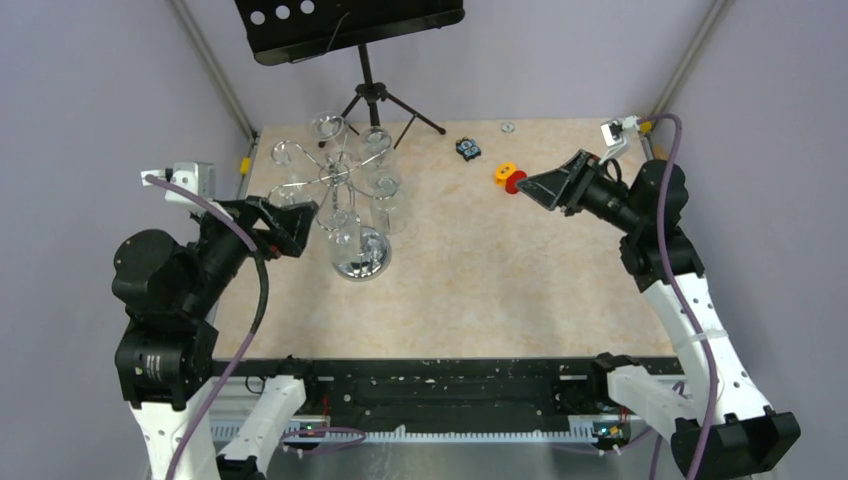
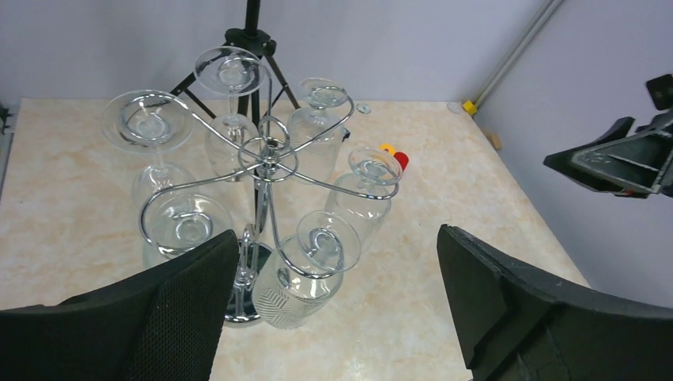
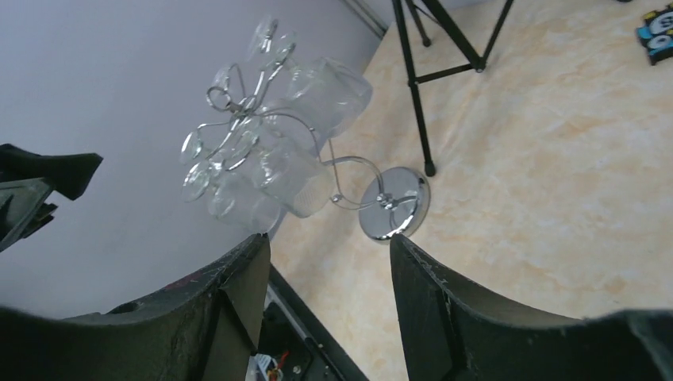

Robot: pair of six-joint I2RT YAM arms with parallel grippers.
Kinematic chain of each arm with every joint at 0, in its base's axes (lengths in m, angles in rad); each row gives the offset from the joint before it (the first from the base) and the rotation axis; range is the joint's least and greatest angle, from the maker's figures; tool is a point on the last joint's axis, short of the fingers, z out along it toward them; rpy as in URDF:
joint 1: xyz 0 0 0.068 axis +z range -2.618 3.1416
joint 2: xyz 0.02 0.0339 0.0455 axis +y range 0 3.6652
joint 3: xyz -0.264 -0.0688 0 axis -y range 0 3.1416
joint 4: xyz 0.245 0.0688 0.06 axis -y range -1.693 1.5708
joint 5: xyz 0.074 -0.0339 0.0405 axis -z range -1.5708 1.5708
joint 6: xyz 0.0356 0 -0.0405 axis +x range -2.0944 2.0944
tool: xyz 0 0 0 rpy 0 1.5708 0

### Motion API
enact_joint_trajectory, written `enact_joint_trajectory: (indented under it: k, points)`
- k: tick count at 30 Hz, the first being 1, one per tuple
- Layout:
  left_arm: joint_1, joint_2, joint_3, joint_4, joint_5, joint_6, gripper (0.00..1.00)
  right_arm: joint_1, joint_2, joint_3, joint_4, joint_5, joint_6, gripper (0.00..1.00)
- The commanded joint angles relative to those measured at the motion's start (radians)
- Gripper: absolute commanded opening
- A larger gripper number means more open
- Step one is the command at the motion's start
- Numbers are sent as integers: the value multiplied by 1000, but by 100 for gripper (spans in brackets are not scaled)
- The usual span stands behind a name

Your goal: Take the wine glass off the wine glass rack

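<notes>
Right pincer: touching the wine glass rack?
Apart. Top external view: right pincer hangs over the right side, wide stretch of tabletop showing between it and the wine glass rack.

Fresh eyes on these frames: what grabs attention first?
The chrome wine glass rack on the left side of the table stands out first, loaded with wine glasses hanging upside down from its loops. The left end effector is open right beside it, while the right end effector is open far off over the table's right side. A black music stand stands behind the rack at the back edge.
</notes>
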Motion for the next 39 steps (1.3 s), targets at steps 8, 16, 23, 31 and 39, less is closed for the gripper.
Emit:
enact_joint_trajectory:
  k: [8,16,23,31,39]
  points:
    - [4,-107,-98,151,-54,-57,99,123,7,-89,317,-60,157,59]
    - [5,-168,-170,176,-129,-48,99,337,84,-104,375,95,219,58]
    - [4,-198,-192,168,-168,-13,99,600,150,-126,499,428,322,67]
    - [4,-229,-210,177,-189,-15,98,799,303,-33,529,638,472,56]
    - [4,-242,-212,137,-197,18,98,895,450,78,592,734,569,59]
